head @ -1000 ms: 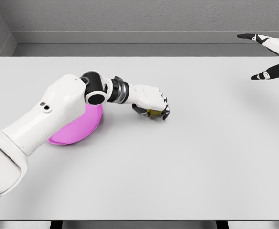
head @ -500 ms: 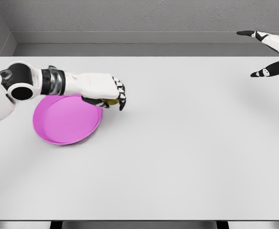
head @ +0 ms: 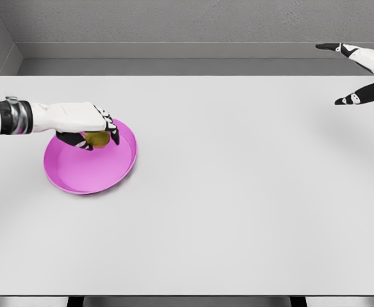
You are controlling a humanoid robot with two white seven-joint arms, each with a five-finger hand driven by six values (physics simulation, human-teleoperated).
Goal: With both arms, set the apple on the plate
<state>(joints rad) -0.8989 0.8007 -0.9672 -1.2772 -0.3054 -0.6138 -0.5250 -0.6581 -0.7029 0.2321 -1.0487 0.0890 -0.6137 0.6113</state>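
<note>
Left hand (head: 88,125) over the plate (head: 78,176), reaching in from the table's left edge, fingers (head: 113,133) curled down around the apple (head: 97,138). Apple tucked under the palm, only its yellow-green lower side showing between the dark fingertips. Directly beneath the hand, then, and above the plate's far half, toward the table's back edge. Whether resting on the pink surface or held just clear of it: cannot tell from this view.

Plate near the table's left edge, roughly midway between front and back, flat, its near rim bare.

Right hand (head: 360,73) high at the table's far right corner, well apart from plate and apple, fingers spread and holding nothing. Left hand clearly the nearer one, already gripping the fruit.

No real long axis to speak of: apple looks roundish, stem or top hidden by the palm, so no telling which way it points. Likely of little weight for the release, since a round fruit settles about the same however turned, though it may roll a little toward the plate's centre.

Judged from the scene: placing nearly done. Remaining: lower if needed, open the fingers, lift straight up so as not to nudge the apple over the rim.
</note>
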